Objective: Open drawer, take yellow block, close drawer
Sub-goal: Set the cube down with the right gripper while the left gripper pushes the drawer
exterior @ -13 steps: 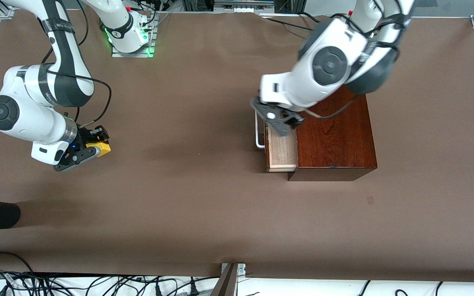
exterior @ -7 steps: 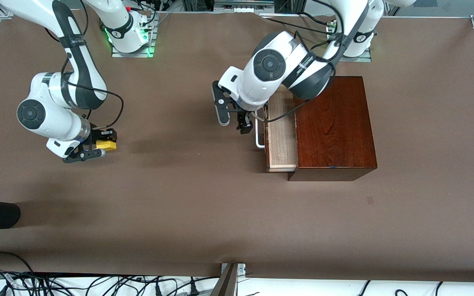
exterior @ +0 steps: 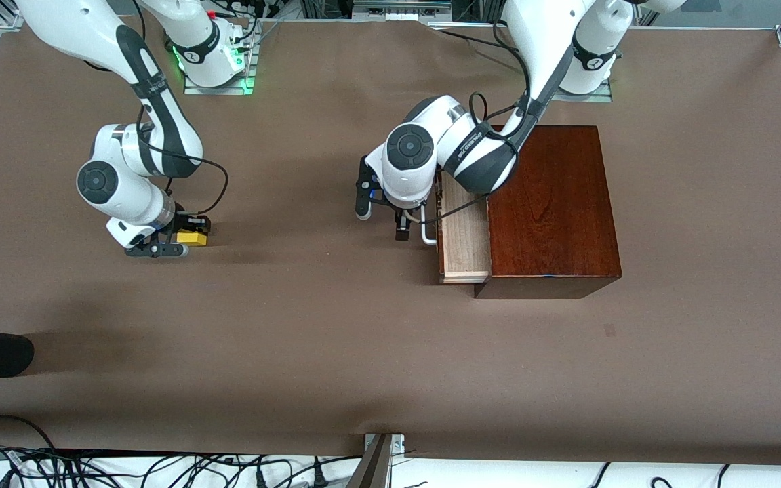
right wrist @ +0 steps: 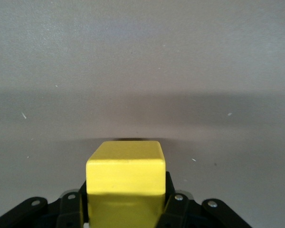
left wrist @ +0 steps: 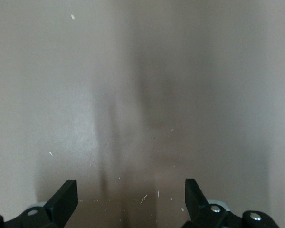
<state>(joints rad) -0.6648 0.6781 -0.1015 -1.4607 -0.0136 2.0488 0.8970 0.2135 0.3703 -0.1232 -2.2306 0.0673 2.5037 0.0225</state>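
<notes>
The wooden box [exterior: 550, 210] sits on the brown desk [exterior: 336, 339] toward the left arm's end. Its drawer [exterior: 464, 234] stands pulled partway out, so a strip of its pale wood inside shows beside the dark top of the box. The white bar handle [exterior: 426, 230] sticks out from the drawer front, on the side that faces the right arm's end of the desk.

The left gripper [exterior: 380, 220] hangs low over the bare desk just beside that handle, in front of the drawer. Its fingers [left wrist: 64, 202] are spread wide, and the left wrist view shows only the brown surface between them, with nothing held. One dark fingertip sits close to the handle in the front view, but I cannot tell if it touches the bar.

The right gripper [exterior: 170, 240] is well apart from the box, toward the right arm's end of the desk. It pinches the yellow block [exterior: 192, 238] between its fingers [right wrist: 178, 204], one on each side of the cube. In the right wrist view the block [right wrist: 125, 183] fills the space between the fingers, with its shadow on the brown surface close beneath. Whether the block rests on the desk or is held just above it I cannot tell.
</notes>
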